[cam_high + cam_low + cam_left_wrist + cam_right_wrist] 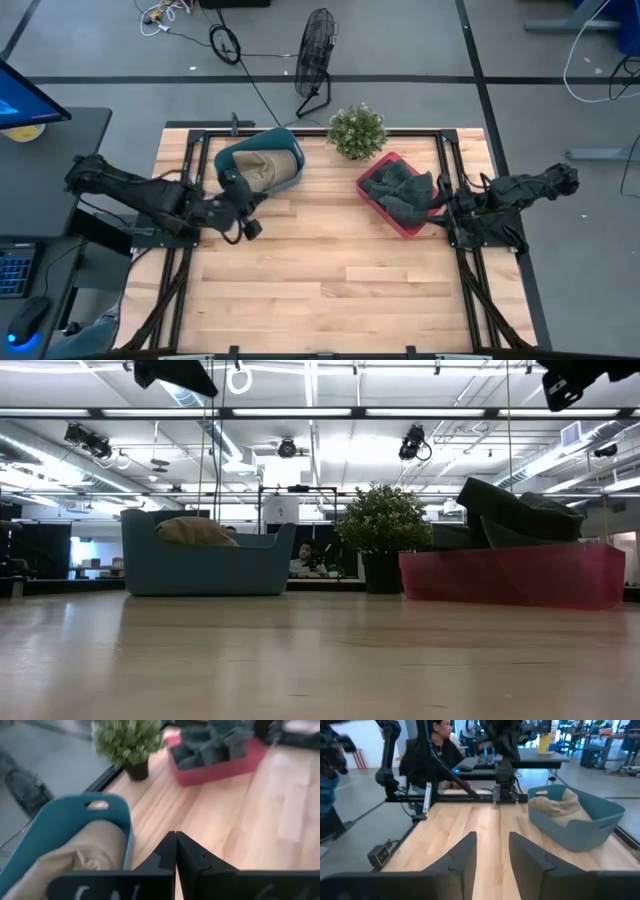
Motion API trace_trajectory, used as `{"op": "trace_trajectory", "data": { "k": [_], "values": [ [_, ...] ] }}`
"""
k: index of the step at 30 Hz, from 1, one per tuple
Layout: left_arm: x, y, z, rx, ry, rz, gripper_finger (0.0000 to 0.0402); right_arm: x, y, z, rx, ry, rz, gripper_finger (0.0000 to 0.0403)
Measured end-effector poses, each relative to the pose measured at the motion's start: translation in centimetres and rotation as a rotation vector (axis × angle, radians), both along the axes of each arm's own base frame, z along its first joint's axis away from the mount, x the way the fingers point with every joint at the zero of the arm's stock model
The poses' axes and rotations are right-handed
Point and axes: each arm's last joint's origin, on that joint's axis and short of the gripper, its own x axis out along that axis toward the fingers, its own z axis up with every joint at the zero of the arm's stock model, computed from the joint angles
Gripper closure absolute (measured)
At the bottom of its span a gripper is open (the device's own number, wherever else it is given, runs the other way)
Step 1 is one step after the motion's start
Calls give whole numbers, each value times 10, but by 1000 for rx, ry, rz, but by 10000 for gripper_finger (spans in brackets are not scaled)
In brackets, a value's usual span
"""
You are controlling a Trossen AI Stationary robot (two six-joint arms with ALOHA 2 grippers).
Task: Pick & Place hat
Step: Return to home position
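Note:
A tan hat [262, 168] lies inside a blue bin [228, 153] at the table's far left; it also shows as the tan hat [85, 855] in the left wrist view and the tan hat [560, 806] in the right wrist view. Several dark grey hats [405, 188] are piled in a red bin [372, 196] at the far right. My left gripper [242, 205] hovers beside the blue bin's near side, fingers shut and empty [176, 851]. My right gripper [446, 205] waits next to the red bin's right side, open [492, 851].
A small potted plant [357, 131] stands at the far edge between the two bins. The bare wooden tabletop [340, 280] stretches across the middle and near half. Black frame rails [190, 250] run along both sides. A person [437, 750] sits beyond the table's left side.

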Motion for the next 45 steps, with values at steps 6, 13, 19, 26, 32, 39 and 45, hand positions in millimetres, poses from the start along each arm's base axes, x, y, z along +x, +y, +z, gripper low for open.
{"op": "trace_trajectory", "data": {
  "k": [6, 13, 19, 26, 32, 39, 45],
  "values": [
    [-28, 10, 22, -12, -125, -23, 396, 0, 0, -8, 16, 26, -10, 296],
    [-53, 19, 20, 38, -163, -64, 397, -8, -4, -6, -34, -22, -5, 346],
    [-46, 16, -36, 4, -205, -121, 398, -10, -6, -7, -80, -24, -49, 392],
    [-48, 22, -69, 52, -246, -196, 398, -13, -11, -5, -79, -50, -178, 393],
    [-63, 37, -53, 130, -325, -191, 398, -28, -18, -1, -94, -145, -194, 399],
    [-61, 46, -74, 183, -400, -271, 398, -30, -19, -4, -37, -233, -219, 394],
    [-62, 55, -107, 200, -516, -251, 399, -16, -13, -21, -24, -308, -230, 392]
  ]
}}
